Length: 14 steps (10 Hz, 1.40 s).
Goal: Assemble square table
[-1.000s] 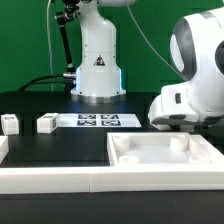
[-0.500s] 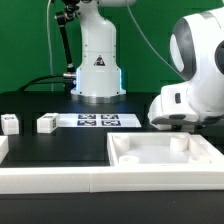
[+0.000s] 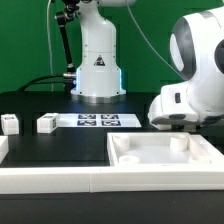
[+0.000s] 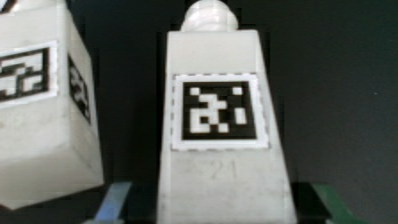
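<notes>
- Comparing the exterior view with the two pictures before it, we find nothing displaced. The arm (image 3: 195,75) stays hunched over the far rim of the tabletop (image 3: 118,150), and no loose part has shifted.
- The only change we can read is at the gripper (image 4: 222,198). Its fingers (image 4: 118,196) flank the foot of the tagged leg (image 4: 217,110), one on each side, and we judge them to have closed on it.
- They already pinch the leg. The dark strips on both sides of it could be shadow.
- For the task, we judge this to be the pick of a leg. It is not yet lifted, and we see no leg fitted to the tabletop.
- A second leg (image 4: 39,110) lies just beside the tagged leg without touching it, and the frame edge cuts it off.
- A spare leg (image 3: 46,124) and an outer leg (image 3: 10,124) sit well off the tabletop's far corner, toward the exterior view's left. The marker board (image 3: 97,120) lies beyond the tabletop's far rim.
- In the exterior view the arm and the tabletop's rim hide the gripper and whatever lies under it. We can therefore only judge that the tagged leg lies behind the tabletop's far rim.
- The wrist view shows only the finger ends, and the leg's far tip is washed out.
</notes>
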Motion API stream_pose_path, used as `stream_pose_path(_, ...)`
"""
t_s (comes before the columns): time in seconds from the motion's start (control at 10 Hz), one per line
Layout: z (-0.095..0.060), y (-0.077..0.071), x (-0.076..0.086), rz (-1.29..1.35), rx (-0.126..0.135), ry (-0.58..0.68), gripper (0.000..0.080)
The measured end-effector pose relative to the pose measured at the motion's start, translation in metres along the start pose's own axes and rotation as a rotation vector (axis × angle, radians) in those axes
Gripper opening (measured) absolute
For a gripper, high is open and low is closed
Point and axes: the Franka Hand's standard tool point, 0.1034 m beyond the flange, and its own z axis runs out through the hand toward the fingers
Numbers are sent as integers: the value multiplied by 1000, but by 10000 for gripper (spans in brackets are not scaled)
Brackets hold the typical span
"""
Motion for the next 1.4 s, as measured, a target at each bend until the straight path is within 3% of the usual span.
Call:
stream_pose_path(0.2,-29,9,-5,-9,23,31,288)
stream_pose_path(0.5,-79,27,-25,-33,40,101,290)
stream_pose_path(0.6,-87,30,-28,-32,45,117,290)
stream_pose_path(1.0,-85,31,-25,-52,44,117,290)
stream_pose_path(1.4,-112,47,-32,-71,63,145,290)
